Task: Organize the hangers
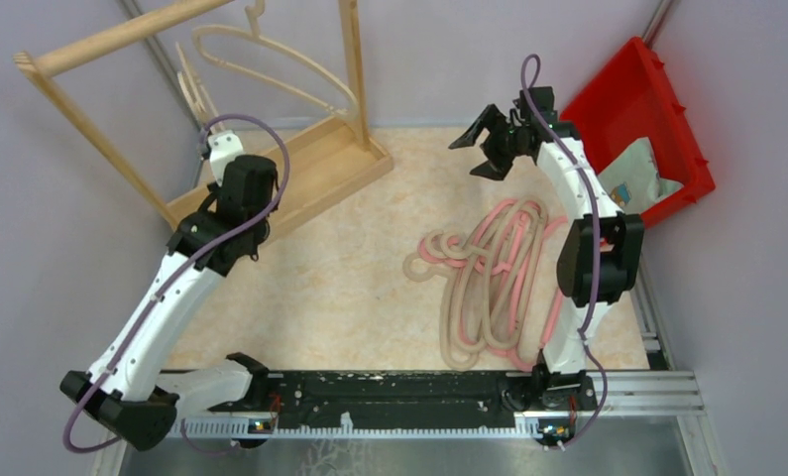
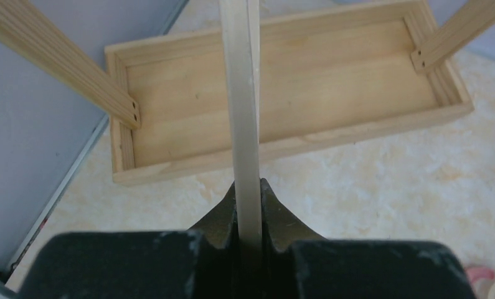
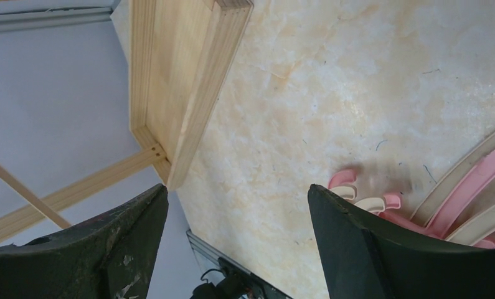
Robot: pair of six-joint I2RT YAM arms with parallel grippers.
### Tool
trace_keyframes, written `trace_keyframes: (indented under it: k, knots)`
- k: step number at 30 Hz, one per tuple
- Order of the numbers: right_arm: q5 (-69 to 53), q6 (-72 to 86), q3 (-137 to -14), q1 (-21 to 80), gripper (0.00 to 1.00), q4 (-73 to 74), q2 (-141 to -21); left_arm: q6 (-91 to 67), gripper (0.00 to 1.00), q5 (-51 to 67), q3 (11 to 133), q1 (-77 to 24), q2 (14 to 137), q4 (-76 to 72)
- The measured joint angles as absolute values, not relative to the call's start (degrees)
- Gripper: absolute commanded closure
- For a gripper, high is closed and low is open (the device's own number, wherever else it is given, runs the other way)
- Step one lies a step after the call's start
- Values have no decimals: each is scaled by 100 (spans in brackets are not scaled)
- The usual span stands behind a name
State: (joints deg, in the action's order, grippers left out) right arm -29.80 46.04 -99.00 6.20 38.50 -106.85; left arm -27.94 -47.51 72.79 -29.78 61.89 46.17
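Pink and beige hangers [image 1: 489,273] are piled on the table [image 1: 350,288] by the right arm. Right gripper [image 1: 477,156] is held beyond them, fingers apart. Left gripper [image 2: 247,215] is clamped on a beige hanger [image 2: 243,93] above the wooden rack [image 1: 320,164].

A light wooden rack [image 1: 320,164] stands on a table [image 1: 340,297] with a cream, marbled top; its shallow tray base lies flat on that top, and slanted poles rise from the tray's ends; pale lilac-grey walls [image 1: 429,50] close in just behind the rack and to its left; well to the right of the rack, a red bin [image 1: 667,89] sits tilted by the wall; a metal rail [image 1: 657,392] runs along the table edge farthest from the rack; the light is soft and even.
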Motion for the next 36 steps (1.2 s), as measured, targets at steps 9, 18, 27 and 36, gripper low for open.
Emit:
trace_keyframes:
  k: [9, 18, 27, 36]
  knots:
    - [-3059, 4604, -9900, 395, 19, 3848, -10753, -2032, 100, -4351, 8001, -1737, 7166, 3846]
    - [-3111, 4606, -9867, 202, 20, 3791, -10753, -1441, 100, -3710, 9074, -1452, 8108, 3500]
    - [-3138, 4611, -9456, 126, 20, 3658, -10753, -1428, 100, -3319, 8816, -1463, 8042, 3175]
    - [-3159, 4609, -9452, 110, 21, 3601, -10785, -1474, 100, -3395, 8554, -1741, 7824, 3063]
